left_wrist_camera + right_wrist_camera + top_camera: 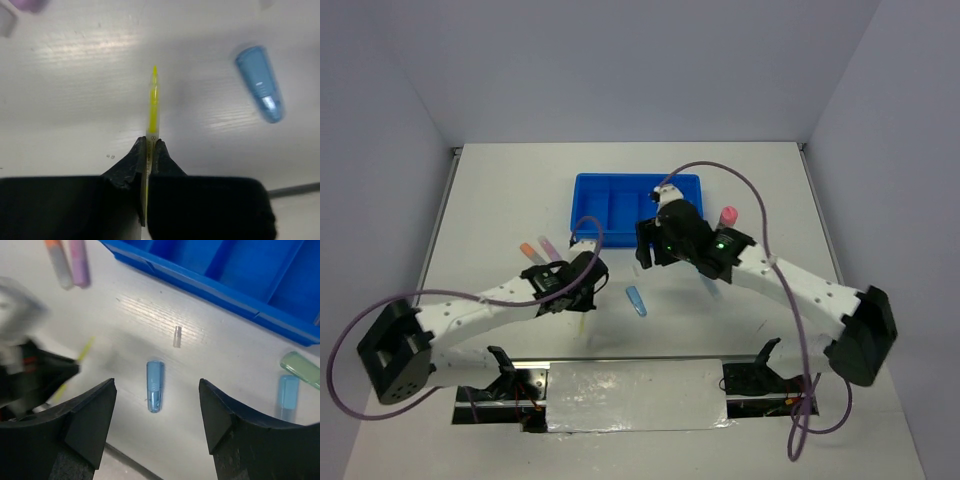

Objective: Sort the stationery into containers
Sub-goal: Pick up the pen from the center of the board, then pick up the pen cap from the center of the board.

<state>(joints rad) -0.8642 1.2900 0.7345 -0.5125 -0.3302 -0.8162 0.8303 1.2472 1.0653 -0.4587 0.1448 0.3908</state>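
Close by yellow pen (153,100) in left tool (149,144), 1 blue marker (261,90); blue tray (580,200) beyond.

**Top external view:** Illumination is even, diffuse and overhead, with a cool bluish cast on the walls. The arms throw only faint, soft shadows on the white table (500,200). The metallic plate (635,392) at the near edge shows patchy glare.

**Left wrist view:** Broad glare streaks cross the table at upper left. The yellow pen (153,100) is acceptably sharp (a faint shadow lies to its right). The blue marker (260,85) is slightly soft and carries a small bright highlight. The left gripper (150,147) renders near-black, without detail.

**Right wrist view:** A glare patch sits on the table below the blue tray (240,295). The blue marker at centre is sharp. The orange marker (57,260) and the left gripper at the left edge are blurred.
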